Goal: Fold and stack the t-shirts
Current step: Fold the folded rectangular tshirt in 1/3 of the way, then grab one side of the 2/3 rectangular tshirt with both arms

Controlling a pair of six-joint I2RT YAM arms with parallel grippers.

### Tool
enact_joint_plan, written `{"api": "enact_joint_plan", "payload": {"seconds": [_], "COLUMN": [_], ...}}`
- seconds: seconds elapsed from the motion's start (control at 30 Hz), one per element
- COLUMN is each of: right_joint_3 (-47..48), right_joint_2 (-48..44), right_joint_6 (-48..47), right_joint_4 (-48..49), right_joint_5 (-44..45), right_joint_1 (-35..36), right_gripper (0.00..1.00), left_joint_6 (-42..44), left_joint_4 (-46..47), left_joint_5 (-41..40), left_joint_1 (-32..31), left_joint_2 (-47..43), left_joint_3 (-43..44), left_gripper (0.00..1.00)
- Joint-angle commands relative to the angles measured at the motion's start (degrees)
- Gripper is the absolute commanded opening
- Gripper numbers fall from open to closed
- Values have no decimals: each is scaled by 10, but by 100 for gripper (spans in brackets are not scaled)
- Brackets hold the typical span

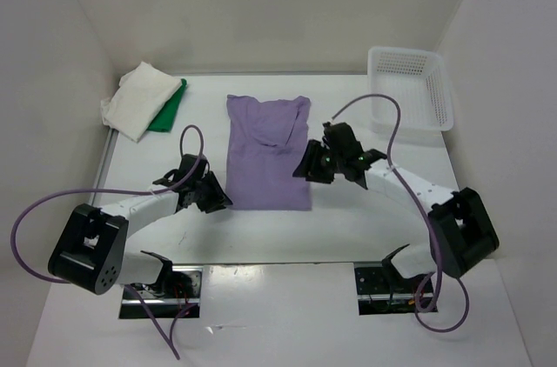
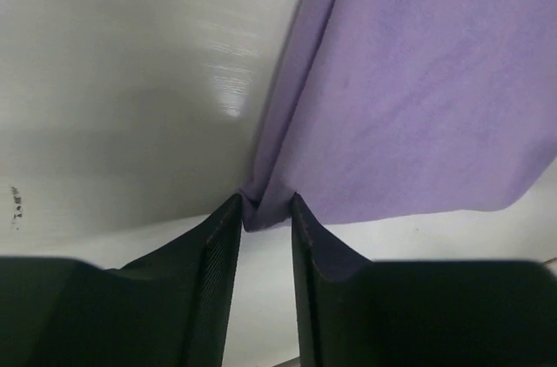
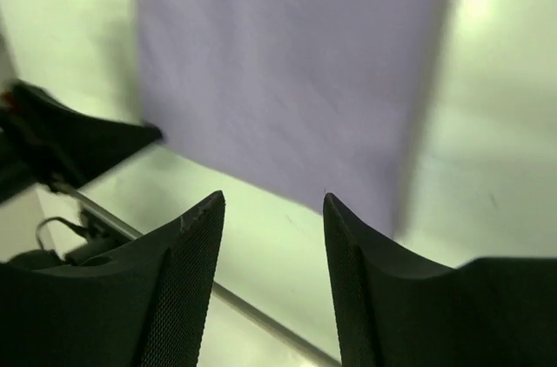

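Note:
The light purple t-shirt lies flat mid-table, folded into a long strip with its collar at the far end. My left gripper is at its near left corner. In the left wrist view, the bunched corner of the purple t-shirt sits between the closing tips of the left gripper. My right gripper hovers at the shirt's right edge. In its own view the right gripper stands open and empty above the purple t-shirt. The white-cream t-shirt lies folded on the green t-shirt at the back left.
A white plastic lattice basket stands at the back right corner. White walls enclose the table on three sides. The left arm shows dark at the left of the right wrist view.

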Motion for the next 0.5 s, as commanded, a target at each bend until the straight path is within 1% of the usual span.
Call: {"api": "enact_joint_plan", "payload": {"seconds": [0.0, 0.1, 0.17, 0.23, 0.37, 0.47], "right_joint_3": [-116, -174, -188, -188, -188, -193], "right_joint_2": [-37, -56, -56, -51, -13, 14], "right_joint_6": [56, 89, 96, 96, 96, 102], "right_joint_4": [30, 57, 63, 69, 83, 106], "right_joint_5": [-7, -22, -22, -22, -35, -41], "right_joint_1": [-6, -6, -6, -6, -6, -6], "right_gripper": [55, 56, 58, 58, 58, 56], "left_joint_6": [1, 1, 1, 6, 12, 12], "left_joint_4": [-5, -5, -10, -10, -10, -10], "left_joint_5": [-27, -27, -27, -27, -27, -27], "left_joint_1": [5, 10, 10, 10, 10, 10], "left_joint_2": [-3, -3, 3, 3, 3, 8], "left_joint_3": [-2, -2, -2, 3, 3, 3], "left_gripper": [35, 34, 28, 24, 14, 13]}}
